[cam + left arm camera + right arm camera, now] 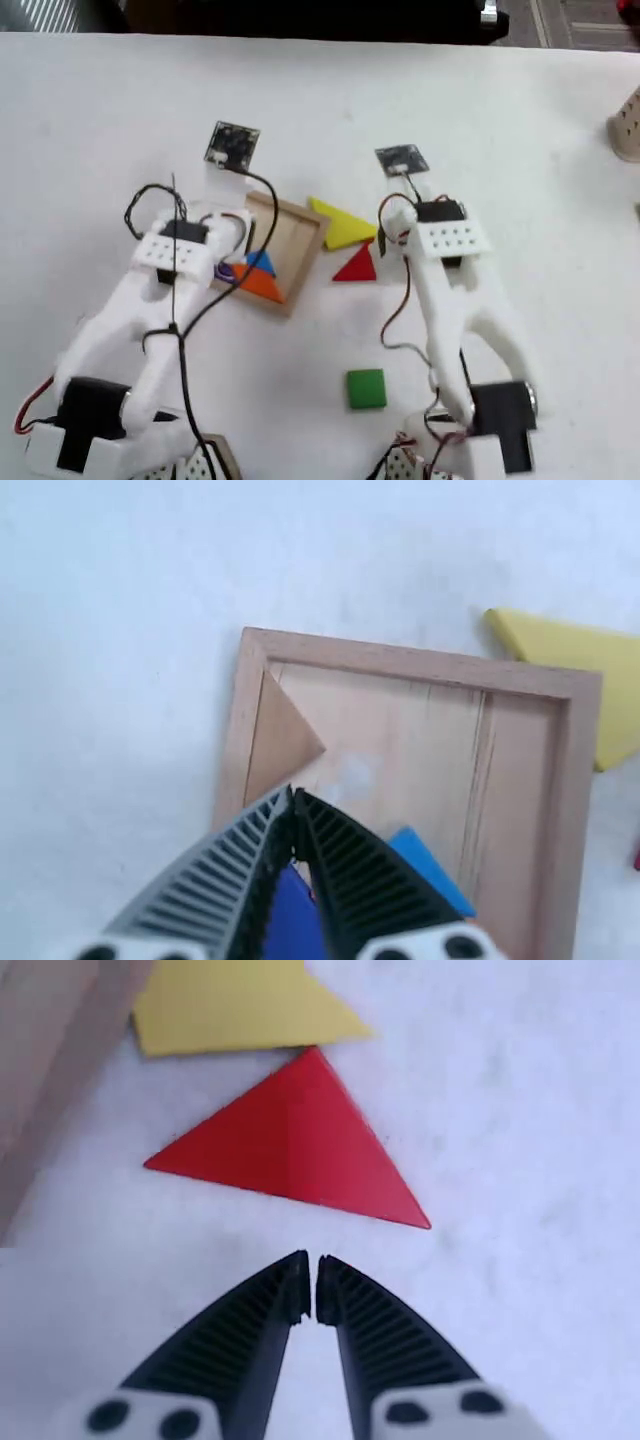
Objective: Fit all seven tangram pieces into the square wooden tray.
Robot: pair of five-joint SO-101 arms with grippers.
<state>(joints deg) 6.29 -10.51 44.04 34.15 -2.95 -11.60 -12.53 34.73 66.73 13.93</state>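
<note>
— What is the tray (560,780) made of?
— Pale wood. You can see the lines of the grain on its floor, and it is not shiny.
— And the red triangle (290,1150)?
— Smooth and flat, with a soft shine. It could be painted wood or plastic; I can't tell. The yellow piece (235,1005) looks like the same stuff.
— The tabletop (100,120)?
— White and dull, and a little bumpy up close.
— The left claw (293,798) and the right claw (311,1282)?
— Black plastic, with little ridges on the fingers (250,1330). Dull too. The arms (455,300) are smooth white plastic.
</note>
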